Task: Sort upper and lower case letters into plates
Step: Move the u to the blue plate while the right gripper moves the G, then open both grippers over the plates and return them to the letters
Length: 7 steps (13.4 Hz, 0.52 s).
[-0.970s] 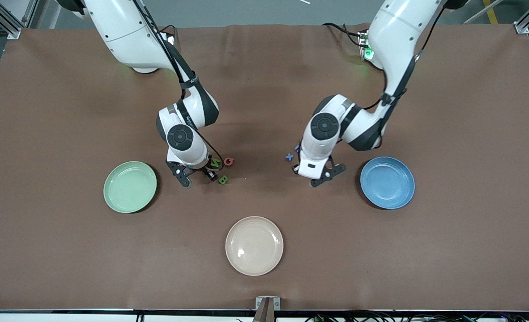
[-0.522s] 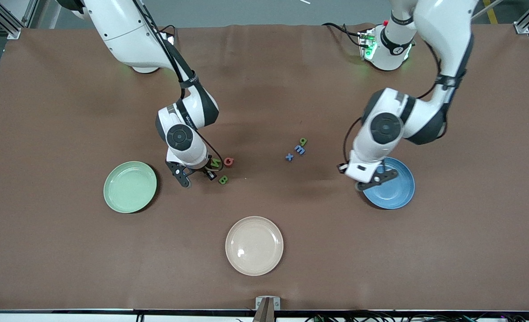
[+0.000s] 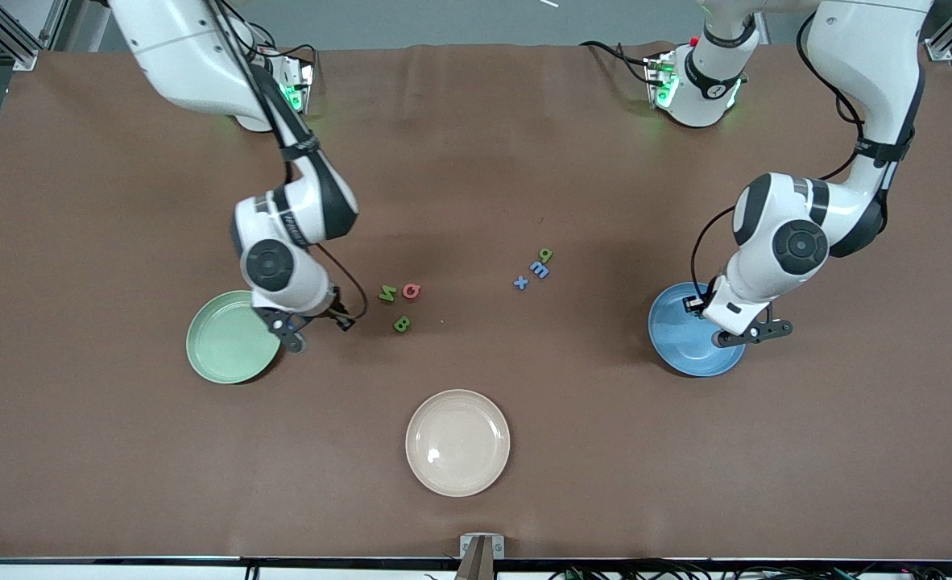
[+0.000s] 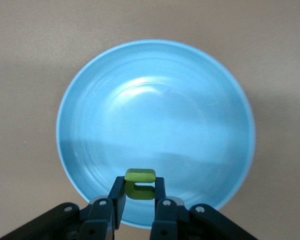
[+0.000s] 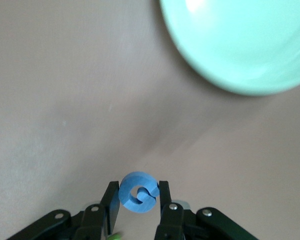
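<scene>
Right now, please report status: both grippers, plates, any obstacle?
Left gripper shut on green letter, over blue plate. Right gripper shut on blue letter, beside green plate. Nothing blocks either plate.

Even overhead light; soft shadows under my arms. Glare streaks the blue plate (image 4: pixel 155 75); the mint plate (image 5: pixel 240 45) looks motion-blurred.

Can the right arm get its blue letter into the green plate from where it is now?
Probably yes. The right gripper, shut on the blue letter, hangs beside the green plate, nothing between them.
</scene>
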Each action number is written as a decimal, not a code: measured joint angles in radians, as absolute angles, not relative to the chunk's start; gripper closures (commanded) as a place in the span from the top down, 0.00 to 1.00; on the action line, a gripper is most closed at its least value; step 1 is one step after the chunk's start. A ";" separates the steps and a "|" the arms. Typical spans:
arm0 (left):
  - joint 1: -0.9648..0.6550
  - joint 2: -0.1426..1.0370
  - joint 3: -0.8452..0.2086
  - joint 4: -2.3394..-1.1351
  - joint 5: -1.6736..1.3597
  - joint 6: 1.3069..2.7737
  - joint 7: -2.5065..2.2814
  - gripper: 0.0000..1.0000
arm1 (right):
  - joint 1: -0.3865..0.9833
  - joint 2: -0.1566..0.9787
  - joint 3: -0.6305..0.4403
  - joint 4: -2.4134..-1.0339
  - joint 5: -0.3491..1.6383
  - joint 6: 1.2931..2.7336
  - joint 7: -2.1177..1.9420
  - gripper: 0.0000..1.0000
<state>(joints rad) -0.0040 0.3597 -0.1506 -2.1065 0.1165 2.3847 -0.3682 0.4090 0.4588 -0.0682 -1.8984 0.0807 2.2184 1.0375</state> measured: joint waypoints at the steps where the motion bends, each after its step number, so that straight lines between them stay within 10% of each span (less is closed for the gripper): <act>1: 0.011 0.369 -0.150 -2.111 0.117 2.401 -0.335 0.15 | 0.371 0.436 -0.070 -1.906 0.081 2.202 0.962 0.00; 7: 0.056 0.423 -0.151 -2.122 0.194 2.491 -0.293 0.16 | 0.145 0.381 -0.073 -2.024 0.081 2.245 0.534 0.00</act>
